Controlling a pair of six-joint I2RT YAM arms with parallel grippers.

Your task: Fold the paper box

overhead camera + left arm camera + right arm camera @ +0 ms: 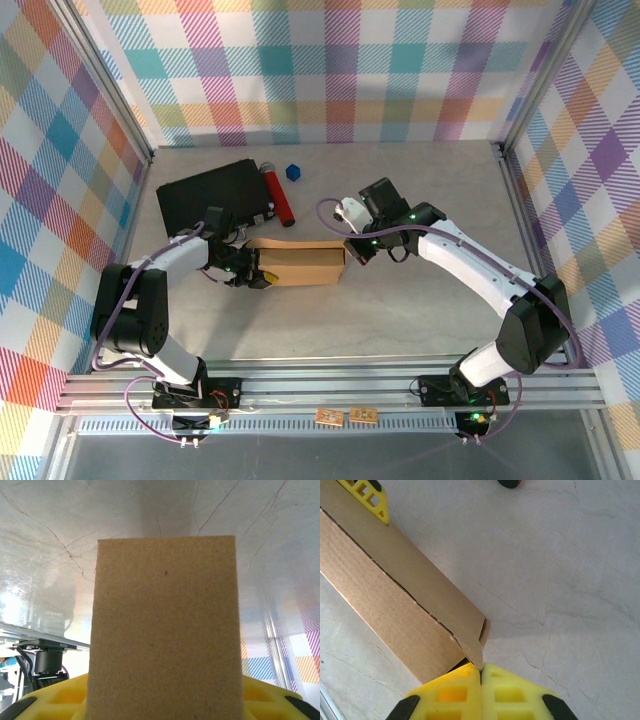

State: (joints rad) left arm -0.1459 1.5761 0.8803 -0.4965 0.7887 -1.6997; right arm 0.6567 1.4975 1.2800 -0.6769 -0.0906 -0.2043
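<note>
Top external view: the paper box [297,262] lay near table centre as a shallow, mostly closed brown mailer, long axis running 9 to 3 o'clock. Left gripper [262,277] sat at its 9 o'clock end, right gripper [351,252] at its 3 o'clock end. Right wrist view: right fingers were pressed together with no visible gap, tips touching the box's near corner where a small end flap [481,645] stood proud; couldn't tell whether any cardboard was pinched in there. Left wrist view: a cardboard panel [165,625] covered the finger gap, so couldn't tell if the left gripper was clamped or just resting against it. The lid seam [405,592] showed a dark open line along its length. Risks: a push at the corner with a loose left hold would slide the box toward 9 o'clock rather than tuck the flap. An off-line push would crumple it, and the lid could spring up. Black case [210,195] and red cylinder [279,196] sat close by at 10 to 12 o'clock, so a skid could hit them.
</note>
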